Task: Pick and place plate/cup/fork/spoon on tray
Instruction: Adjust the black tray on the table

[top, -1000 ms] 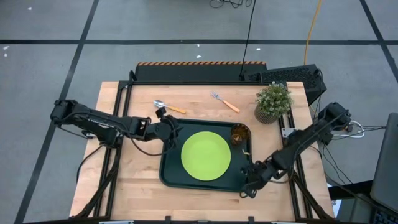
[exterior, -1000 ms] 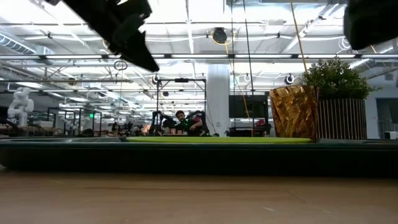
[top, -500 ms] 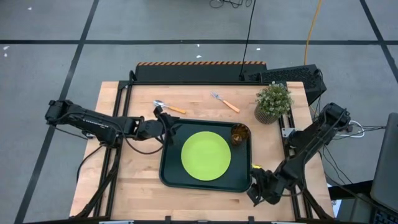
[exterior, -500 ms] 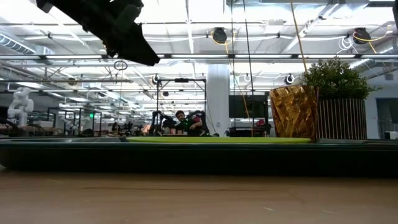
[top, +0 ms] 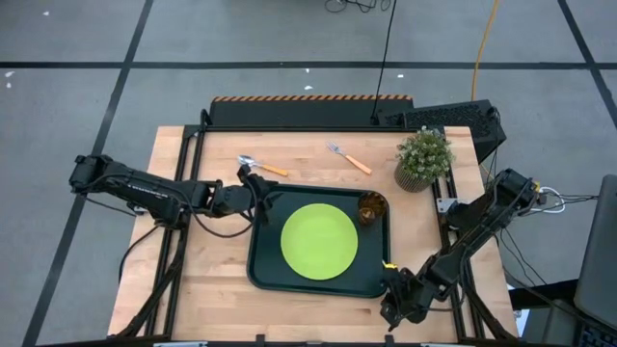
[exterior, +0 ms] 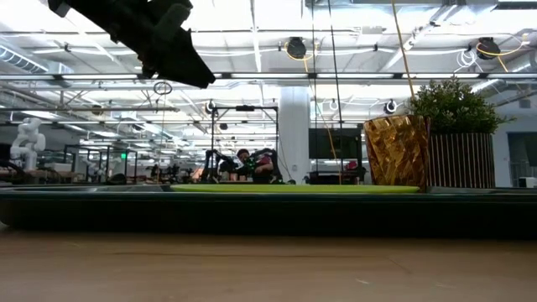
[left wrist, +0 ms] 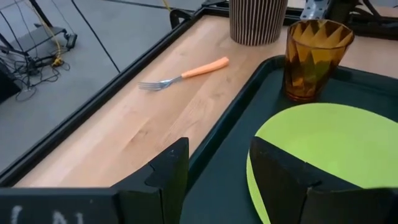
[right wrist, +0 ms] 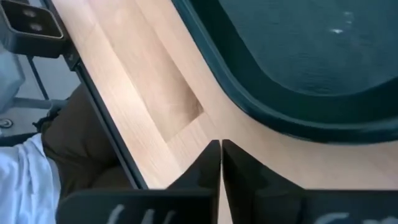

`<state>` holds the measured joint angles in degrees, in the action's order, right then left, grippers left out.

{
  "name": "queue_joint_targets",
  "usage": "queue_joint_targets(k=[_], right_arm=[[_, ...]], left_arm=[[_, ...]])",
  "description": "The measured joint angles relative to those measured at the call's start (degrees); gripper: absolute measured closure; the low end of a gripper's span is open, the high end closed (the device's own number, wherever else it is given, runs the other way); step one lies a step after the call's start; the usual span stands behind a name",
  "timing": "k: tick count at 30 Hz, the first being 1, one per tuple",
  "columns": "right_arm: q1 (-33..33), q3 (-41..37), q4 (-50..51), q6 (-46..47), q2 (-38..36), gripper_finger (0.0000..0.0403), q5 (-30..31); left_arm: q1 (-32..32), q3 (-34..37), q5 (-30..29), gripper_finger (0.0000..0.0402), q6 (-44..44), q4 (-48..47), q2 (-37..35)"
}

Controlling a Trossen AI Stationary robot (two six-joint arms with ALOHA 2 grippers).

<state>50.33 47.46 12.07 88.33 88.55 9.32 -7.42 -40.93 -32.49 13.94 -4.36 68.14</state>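
Note:
The lime-green plate (top: 319, 241) lies in the middle of the dark tray (top: 262, 270). The amber cup (top: 370, 208) stands upright in the tray's far right corner. The spoon (top: 260, 166) and the fork (top: 349, 158) lie flat on the wooden table beyond the tray's far rim. My left gripper (top: 258, 189) hovers open and empty over the tray's far left corner; its wrist view (left wrist: 214, 168) shows the fork (left wrist: 180, 76), the cup (left wrist: 314, 59) and the plate (left wrist: 329, 149) ahead. My right gripper (top: 390, 297) is shut and empty above the table by the tray's near right corner (right wrist: 298, 93).
A potted green plant (top: 424, 159) stands at the table's far right, beside the cup. Bare wood lies left of the tray and along the near edge. A person's white sleeve (right wrist: 25, 180) shows past the table's edge in the right wrist view.
My right gripper has drawn back from the tray's near right corner toward the table's near edge and has left the low view. My left gripper has stayed nearly still over the tray's far left corner. The dishes and cutlery have stayed put.

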Motion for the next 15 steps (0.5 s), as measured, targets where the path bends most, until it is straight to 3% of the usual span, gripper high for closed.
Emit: queue_joint_targets(k=[15], right_arm=[[0.04, -1.36, -1.20, -2.51, 3.42, 0.0403, 1.33]], left_arm=[[0.00, 0.00, 0.04, 0.0227, 2.30, 0.35, 0.02]])
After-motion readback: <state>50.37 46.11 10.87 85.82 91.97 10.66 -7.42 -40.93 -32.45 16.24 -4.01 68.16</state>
